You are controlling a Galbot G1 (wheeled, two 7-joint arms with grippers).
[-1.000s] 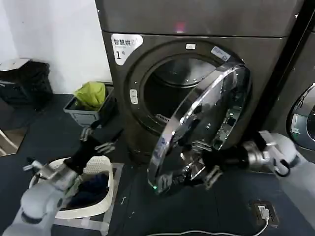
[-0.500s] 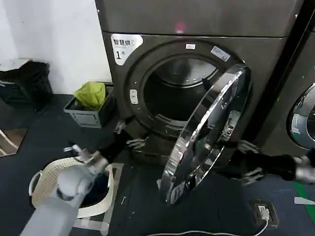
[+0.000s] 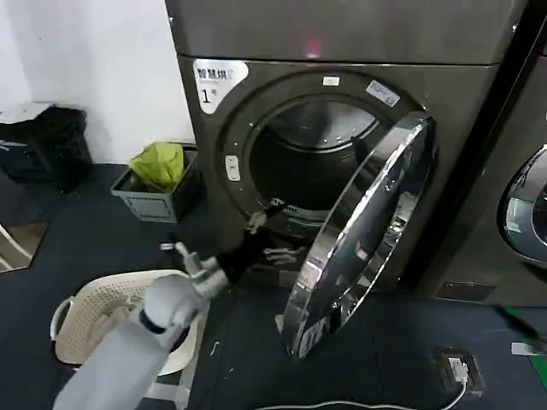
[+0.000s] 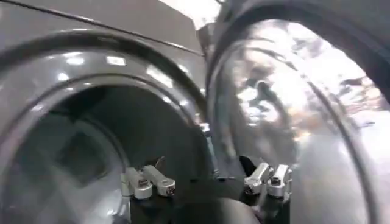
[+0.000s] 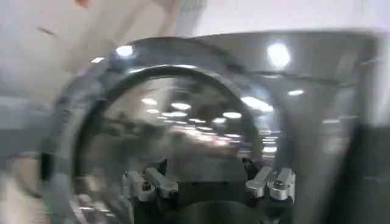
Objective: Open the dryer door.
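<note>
Nearest to the camera, in the head view, a white laundry basket (image 3: 94,312) is seen on the dark floor at the robot's left, and the left arm is stretched over it, forward and to the right, toward the machine. The left gripper (image 3: 267,235) is held at the lower edge of the round opening of the dryer (image 3: 342,34), with its fingers spread wide and nothing between them; the same is seen in the left wrist view, where the left gripper (image 4: 207,182) is empty.

Just to the right of this gripper the dryer door (image 3: 363,235) is found. It is already swung out from the front and stands half open, hinged at its right side, with its free chrome edge leaning down toward the floor. Its long axis runs from the upper right to the lower left. In the left wrist view the dryer door (image 4: 292,115) is close beside the fingers, but it cannot be told if it is touched.

The inner side of the door faces the left gripper, so a push to the right is judged as the move needed to open it further. The left arm is clearly the nearer one.

In the right wrist view the right gripper (image 5: 207,182) is also spread and empty, before a round chrome-rimmed door (image 5: 164,128).

Behind, a grey bin (image 3: 158,192) with a green bag stands by the wall.
</note>
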